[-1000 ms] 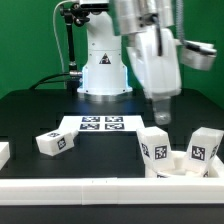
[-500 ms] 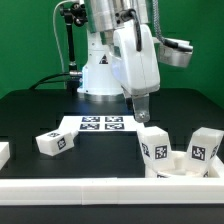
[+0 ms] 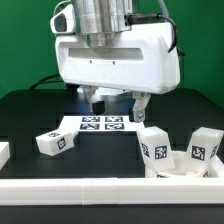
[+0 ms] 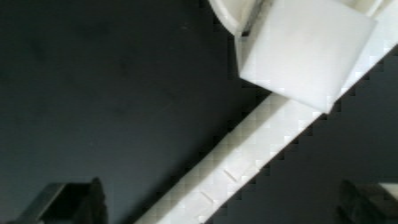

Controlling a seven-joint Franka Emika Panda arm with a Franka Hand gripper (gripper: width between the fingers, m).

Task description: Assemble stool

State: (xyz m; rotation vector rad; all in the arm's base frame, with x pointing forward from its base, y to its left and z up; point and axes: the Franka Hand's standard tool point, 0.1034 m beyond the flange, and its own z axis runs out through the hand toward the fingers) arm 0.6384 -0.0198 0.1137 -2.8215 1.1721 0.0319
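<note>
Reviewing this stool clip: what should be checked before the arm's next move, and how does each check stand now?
1. Gripper open: ok, jaws wide apart.
2. Nothing held: ok, the wrist view shows only table and border rail between the fingers.
3. Loose leg reachable: ok, it lies alone on the table, at the exterior view's left.
4. Upright legs fixed in the seat: cannot tell.
5. Part centred under the gripper: not ok, none lies between the fingers.
</note>
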